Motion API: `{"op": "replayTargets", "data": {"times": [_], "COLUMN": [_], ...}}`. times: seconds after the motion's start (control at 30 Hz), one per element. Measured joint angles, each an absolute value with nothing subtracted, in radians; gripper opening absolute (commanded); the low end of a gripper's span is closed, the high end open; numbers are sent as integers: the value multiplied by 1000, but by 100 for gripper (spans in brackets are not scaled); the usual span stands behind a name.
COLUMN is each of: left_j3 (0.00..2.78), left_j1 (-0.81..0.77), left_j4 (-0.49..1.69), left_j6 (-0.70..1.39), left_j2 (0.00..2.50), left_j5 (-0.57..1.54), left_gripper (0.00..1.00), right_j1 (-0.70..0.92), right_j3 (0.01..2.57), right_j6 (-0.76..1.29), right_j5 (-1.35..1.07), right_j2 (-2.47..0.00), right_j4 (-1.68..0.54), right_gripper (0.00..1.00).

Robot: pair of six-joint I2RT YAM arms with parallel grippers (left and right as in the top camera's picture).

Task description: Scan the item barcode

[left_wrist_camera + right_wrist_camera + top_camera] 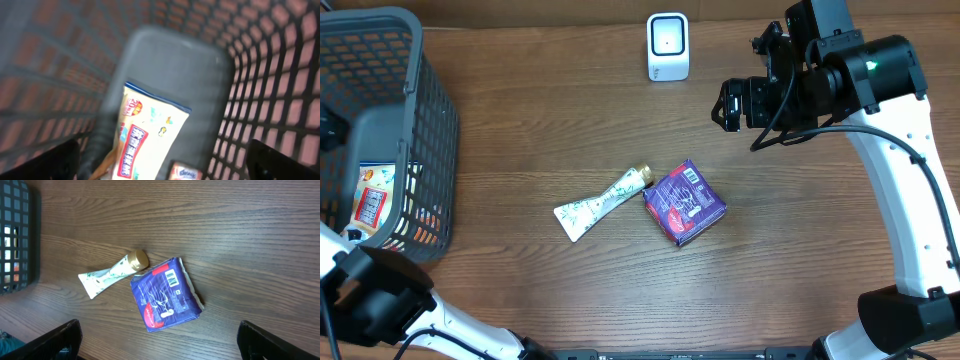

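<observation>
**Purple packet (685, 203) not yet scanned**

The packet lay near the middle of the wooden worktop (520, 100), barcode facing up, a white tube (600, 203) at its 9 o'clock, cap about touching it. The white scanner (668, 46) stood at 12 o'clock, well apart. The right hand (162, 342) hovered at the packet's 1 o'clock, fingers wide and empty. The left hand (162, 167), likewise wide and empty, hung inside the grey basket (430, 120) at 9 o'clock above a yellow snack pack (145, 135). By my reading that pack was done; packet and tube were left to grasp and scan.
</observation>
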State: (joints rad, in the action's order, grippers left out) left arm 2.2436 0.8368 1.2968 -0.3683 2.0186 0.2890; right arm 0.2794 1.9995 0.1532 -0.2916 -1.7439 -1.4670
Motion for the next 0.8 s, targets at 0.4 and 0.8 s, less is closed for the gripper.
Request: {"op": "replayTargets", "data": {"times": [0.4,0.8], "left_j3": [1867,1759], "left_j1": [829,839], "left_j4": [1135,1113], "left_j6": [-550,-562], "left_j2": [2076,2076], "left_j5": [221,-11], "left_gripper": [87,88], "right_j1": [279,279], "right_j3": [2000,2000], "right_j6": [153,153], "right_j5": [-287,-287], "right_j2": [-1744,-1744], "right_j4": [-1437,-1415], "right_gripper": [100,100]}}
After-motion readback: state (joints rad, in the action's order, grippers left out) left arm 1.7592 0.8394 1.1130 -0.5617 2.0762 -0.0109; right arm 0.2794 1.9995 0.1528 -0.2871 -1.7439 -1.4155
